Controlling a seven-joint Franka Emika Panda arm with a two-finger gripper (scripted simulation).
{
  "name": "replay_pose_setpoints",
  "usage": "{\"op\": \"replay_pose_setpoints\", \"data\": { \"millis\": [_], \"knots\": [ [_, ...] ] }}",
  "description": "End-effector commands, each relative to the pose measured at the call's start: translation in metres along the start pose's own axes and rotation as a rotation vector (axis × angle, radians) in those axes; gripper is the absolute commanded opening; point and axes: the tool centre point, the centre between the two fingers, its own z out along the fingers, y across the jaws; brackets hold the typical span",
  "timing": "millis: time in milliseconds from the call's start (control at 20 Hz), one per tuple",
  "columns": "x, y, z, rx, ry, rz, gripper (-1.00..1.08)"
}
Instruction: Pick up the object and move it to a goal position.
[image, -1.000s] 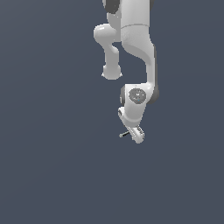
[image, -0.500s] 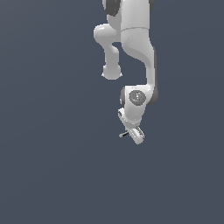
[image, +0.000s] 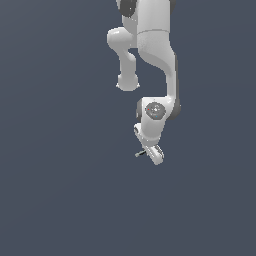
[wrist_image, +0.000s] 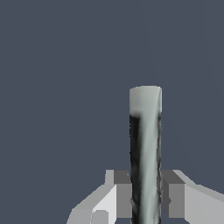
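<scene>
A flat dark grey backdrop surrounds the arm. The gripper (wrist_image: 145, 199) pinches the rod (wrist_image: 145, 148) between both fingers, near its lower end; it looks light, stiff and smooth, so a mid-shaft hold would likely resist twisting better

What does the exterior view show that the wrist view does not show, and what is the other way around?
Only the exterior view shows the whole arm bending down from above, with the hand at its low end and the rod only as a tiny sliver sticking out toward that view's left. Only the wrist view shows the grip up close: the rod sits between the two fingers, which press on its sides, and its light grey end is clear. Both show the hand shut on the rod over a plain dark grey background.
</scene>
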Motion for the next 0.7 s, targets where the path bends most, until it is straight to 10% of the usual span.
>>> {"op": "replay_pose_setpoints", "data": {
  "millis": [0, 650],
  "knots": [
    [0.01, 0.001, -0.008, 0.001, 0.001, 0.001, -1.0],
    [0.118, 0.018, -0.097, 0.001, 0.001, 0.002, -1.0]
  ]
}}
